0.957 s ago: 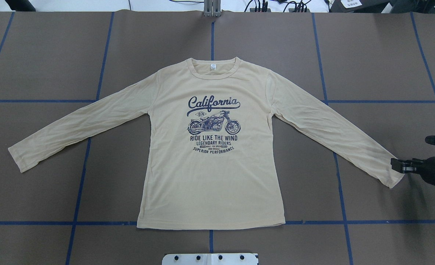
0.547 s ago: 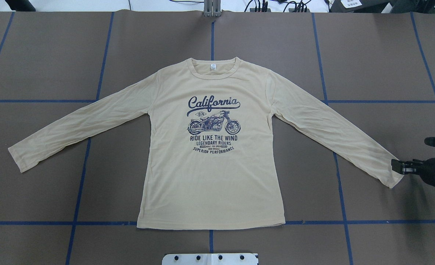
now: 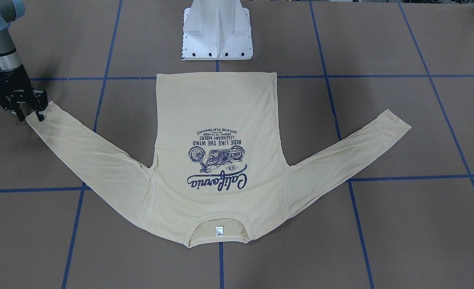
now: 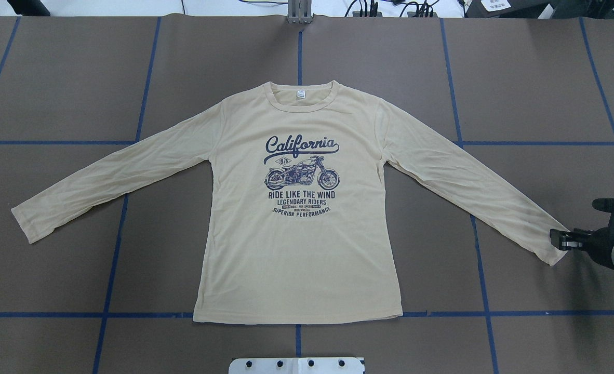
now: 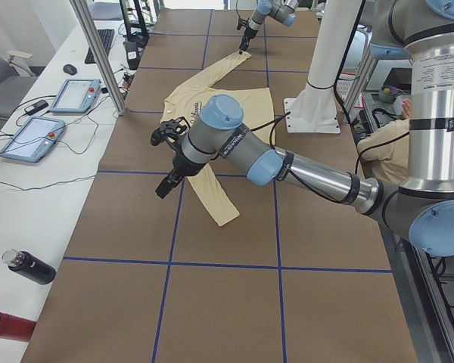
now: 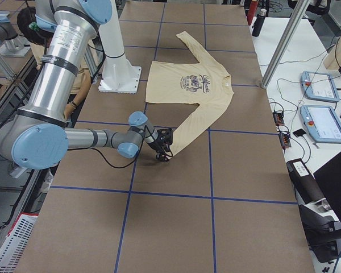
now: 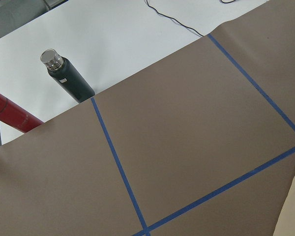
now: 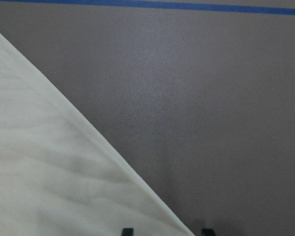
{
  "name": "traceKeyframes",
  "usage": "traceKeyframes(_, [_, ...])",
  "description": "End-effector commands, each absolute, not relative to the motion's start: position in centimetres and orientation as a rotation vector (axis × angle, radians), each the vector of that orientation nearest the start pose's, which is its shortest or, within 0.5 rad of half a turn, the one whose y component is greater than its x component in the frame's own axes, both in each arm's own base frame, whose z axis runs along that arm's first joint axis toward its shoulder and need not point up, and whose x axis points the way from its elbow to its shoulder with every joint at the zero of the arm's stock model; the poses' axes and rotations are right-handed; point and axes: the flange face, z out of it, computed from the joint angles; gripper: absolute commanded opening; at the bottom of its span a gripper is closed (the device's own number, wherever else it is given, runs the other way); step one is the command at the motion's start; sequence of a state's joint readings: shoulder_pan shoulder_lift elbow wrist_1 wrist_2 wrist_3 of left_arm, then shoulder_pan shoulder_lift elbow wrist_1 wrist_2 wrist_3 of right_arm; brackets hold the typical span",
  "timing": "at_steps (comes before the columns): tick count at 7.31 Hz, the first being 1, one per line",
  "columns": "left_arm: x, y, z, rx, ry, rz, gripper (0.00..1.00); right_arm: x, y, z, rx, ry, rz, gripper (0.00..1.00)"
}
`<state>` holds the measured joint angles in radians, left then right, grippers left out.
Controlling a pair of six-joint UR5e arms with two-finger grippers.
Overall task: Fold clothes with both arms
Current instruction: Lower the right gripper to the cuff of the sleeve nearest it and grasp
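Flatly spread shirt, cuff at right hand

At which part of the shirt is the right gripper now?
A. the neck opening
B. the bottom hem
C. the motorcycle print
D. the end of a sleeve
D: in the overhead view the right gripper is at the sleeve cuff of the shirt, at the outer end of the sleeve on the robot's right.
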<state>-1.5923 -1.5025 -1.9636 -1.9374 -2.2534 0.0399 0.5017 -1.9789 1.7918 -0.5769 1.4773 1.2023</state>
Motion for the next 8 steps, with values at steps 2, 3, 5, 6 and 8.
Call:
traceKeyframes(2, [-8.1, -46.7, 45.8, 0.683, 0.634, 0.253, 1.00, -24.3, -29.6, 62.5, 0.419, -0.689, 0.161, 0.33])
traceKeyframes(3, [-8.1, -46.7, 45.8, 0.683, 0.634, 0.253, 1.00, -24.2, -29.5, 62.5, 0.419, -0.687, 0.159, 0.19])
traceKeyframes(5, [-8.1, -46.7, 45.8, 0.684, 0.634, 0.253, 1.00, -24.1, -29.5, 62.5, 0.417, -0.686, 0.160, 0.00])
traceKeyframes(6, [-8.1, -46.7, 45.7, 0.684, 0.634, 0.253, 1.00, -24.0, -29.6, 61.9, 0.424, -0.696, 0.162, 0.00])
traceKeyframes(8, [-8.1, -46.7, 45.8, 0.683, 0.634, 0.253, 1.00, -23.8, -29.6, 59.3, 0.419, -0.749, 0.157, 0.02])
